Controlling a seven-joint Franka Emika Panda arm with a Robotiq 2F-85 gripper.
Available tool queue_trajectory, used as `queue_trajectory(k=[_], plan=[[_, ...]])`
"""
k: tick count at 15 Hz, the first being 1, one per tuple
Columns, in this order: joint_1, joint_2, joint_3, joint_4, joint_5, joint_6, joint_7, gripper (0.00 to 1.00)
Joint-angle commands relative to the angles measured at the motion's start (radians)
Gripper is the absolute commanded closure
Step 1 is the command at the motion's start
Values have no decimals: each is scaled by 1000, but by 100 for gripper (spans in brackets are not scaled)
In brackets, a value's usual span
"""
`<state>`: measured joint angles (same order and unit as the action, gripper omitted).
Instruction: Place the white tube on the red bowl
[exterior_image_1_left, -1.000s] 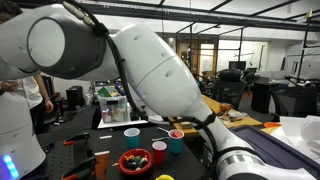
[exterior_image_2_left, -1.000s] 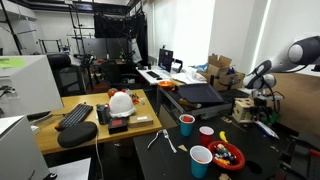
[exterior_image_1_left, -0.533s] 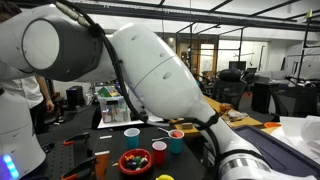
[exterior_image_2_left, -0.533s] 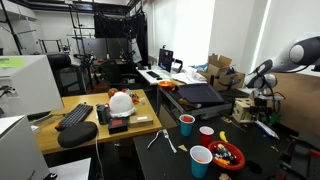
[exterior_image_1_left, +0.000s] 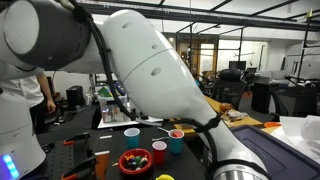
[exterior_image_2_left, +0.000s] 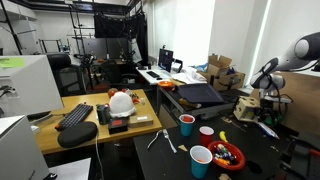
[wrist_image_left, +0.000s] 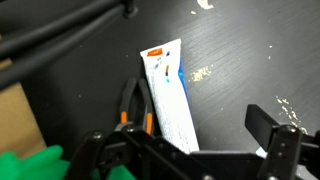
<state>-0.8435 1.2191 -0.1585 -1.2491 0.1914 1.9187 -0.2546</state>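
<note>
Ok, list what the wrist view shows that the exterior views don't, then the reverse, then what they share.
Wrist view only: an orange-handled tool beside the white tube, the open claw above the tube. Exterior views only: the red bowl, the two blue cups and red cup, and the arm. Shared: the table, the claw and the tube, small in an exterior view.
</note>
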Motion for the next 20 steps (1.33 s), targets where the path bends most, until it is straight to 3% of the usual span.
queue_trajectory(k=[1, 5, 9, 16, 17, 18, 20], plan=[[-24, 3, 14, -136, 33, 106, -31, 0], [-56, -54, 41, -238, 43, 161, -75, 0], [-77, -55, 74, -310, 45, 292, -94, 0], [-99, -84, 105, -350, 57, 397, -94, 0], [-102, -85, 113, -352, 61, 419, -93, 25], [-106, -87, 119, -356, 62, 436, -95, 26], [-113, -92, 129, -364, 58, 463, -97, 41]])
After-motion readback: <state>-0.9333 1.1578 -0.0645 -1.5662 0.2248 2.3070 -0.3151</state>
